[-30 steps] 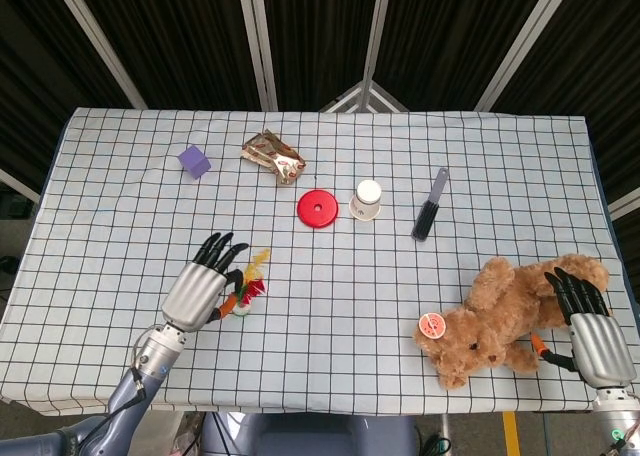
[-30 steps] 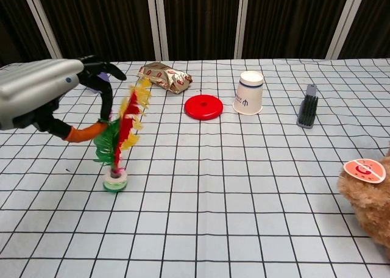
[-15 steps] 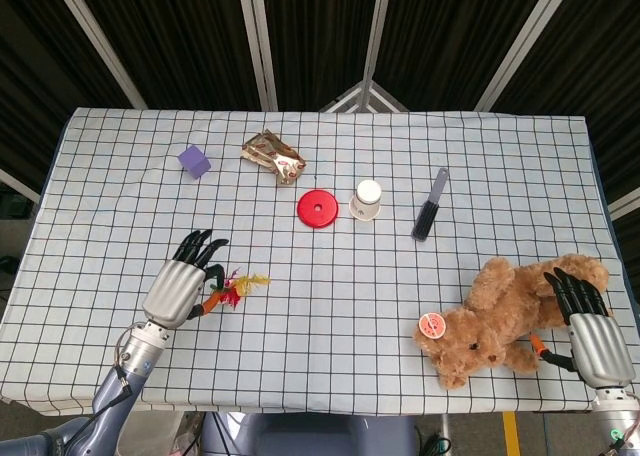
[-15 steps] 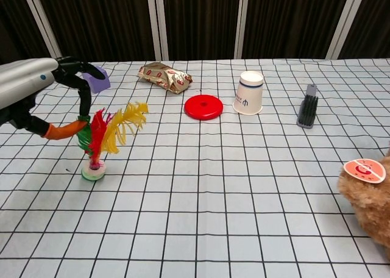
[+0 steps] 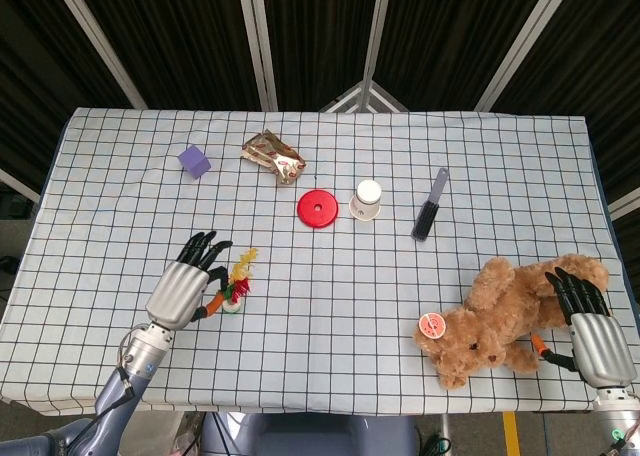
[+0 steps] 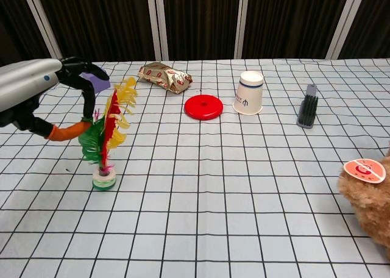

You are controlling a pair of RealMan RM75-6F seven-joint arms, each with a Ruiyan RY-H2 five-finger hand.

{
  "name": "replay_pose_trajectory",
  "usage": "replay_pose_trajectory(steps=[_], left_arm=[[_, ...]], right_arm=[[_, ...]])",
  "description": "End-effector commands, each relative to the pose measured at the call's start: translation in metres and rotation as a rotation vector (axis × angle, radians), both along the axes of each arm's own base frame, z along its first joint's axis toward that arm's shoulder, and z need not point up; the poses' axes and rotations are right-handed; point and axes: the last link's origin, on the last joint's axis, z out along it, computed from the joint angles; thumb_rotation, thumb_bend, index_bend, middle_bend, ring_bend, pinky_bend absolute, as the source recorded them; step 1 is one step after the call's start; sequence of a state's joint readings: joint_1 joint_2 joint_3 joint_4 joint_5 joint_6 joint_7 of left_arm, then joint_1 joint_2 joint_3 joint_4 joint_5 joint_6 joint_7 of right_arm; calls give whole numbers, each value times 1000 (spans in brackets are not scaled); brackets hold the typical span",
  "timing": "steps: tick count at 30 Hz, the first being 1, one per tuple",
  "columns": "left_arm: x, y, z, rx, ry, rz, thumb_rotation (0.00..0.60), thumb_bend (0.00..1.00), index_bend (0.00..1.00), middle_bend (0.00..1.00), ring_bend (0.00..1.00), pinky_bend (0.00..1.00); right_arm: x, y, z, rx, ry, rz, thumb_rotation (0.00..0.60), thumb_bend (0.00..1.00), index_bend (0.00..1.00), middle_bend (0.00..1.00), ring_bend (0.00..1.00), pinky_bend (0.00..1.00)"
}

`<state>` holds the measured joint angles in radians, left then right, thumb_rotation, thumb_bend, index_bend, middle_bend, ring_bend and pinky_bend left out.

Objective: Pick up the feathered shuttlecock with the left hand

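Observation:
The feathered shuttlecock [image 5: 238,281] [image 6: 109,131] stands upright on the checked tablecloth at the front left, with red, yellow and green feathers above a round white and green base. My left hand [image 5: 185,286] [image 6: 36,92] is at its left side. One dark finger curls down to the feathers and the orange thumb tip [image 6: 76,130] presses into the green ones, pinching them. The base looks to be on the cloth. My right hand [image 5: 592,334] hovers at the front right with its fingers spread above the teddy bear [image 5: 500,316], holding nothing.
A purple block [image 5: 194,160], a foil snack packet [image 5: 273,156], a red disc [image 5: 317,208], a white paper cup [image 5: 367,198] and a dark brush [image 5: 430,206] stand across the far half of the table. The teddy bear fills the front right corner.
The left hand and shuttlecock went left, the shuttlecock tipping over, then came back a little to the right. The shuttlecock is upright again. The right hand has not moved.

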<state>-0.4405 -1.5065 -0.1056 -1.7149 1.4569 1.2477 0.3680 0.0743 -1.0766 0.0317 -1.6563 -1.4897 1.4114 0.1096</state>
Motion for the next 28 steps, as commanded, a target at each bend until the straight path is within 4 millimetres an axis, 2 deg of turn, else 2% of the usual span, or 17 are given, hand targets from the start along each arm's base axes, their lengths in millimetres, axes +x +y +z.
replay_pose_trajectory(steps=[1,3,6,11,14,18,21,24,28], left_arm=[[-1,0,0,-1,2,0,600,624,602,137,0,15],[-2,-1,0,-7,1,3,600,610,583,134,0,15],[-4,-3,-1,-18,3,6,600,527,510,111,0,15],[-6,-8,2,-34,-10,10,600,243,209,14,0,6],[-6,-13,10,-27,-32,4,600,169,82,0,0,0],[-6,-21,28,-1,-72,2,600,167,64,0,0,0],[-13,-28,44,37,-80,7,600,168,53,0,0,0],[-33,-40,63,70,-74,49,600,155,19,0,0,0],[-64,-56,86,118,-3,96,600,90,0,0,0,0]], right_arm=[[0,0,0,2,1,0,600,342,0,0,0,0],[0,0,-1,5,3,-2,600,342,0,0,0,0],[0,0,0,5,4,-4,600,342,0,0,0,0],[0,0,0,3,4,-3,600,342,0,0,0,0],[-1,0,0,3,4,-3,600,341,0,0,0,0],[0,0,0,1,3,0,600,341,0,0,0,0],[-1,0,0,2,5,2,600,341,0,0,0,0],[-1,1,0,3,7,0,600,341,0,0,0,0],[-1,1,0,2,10,-2,600,342,0,0,0,0]])
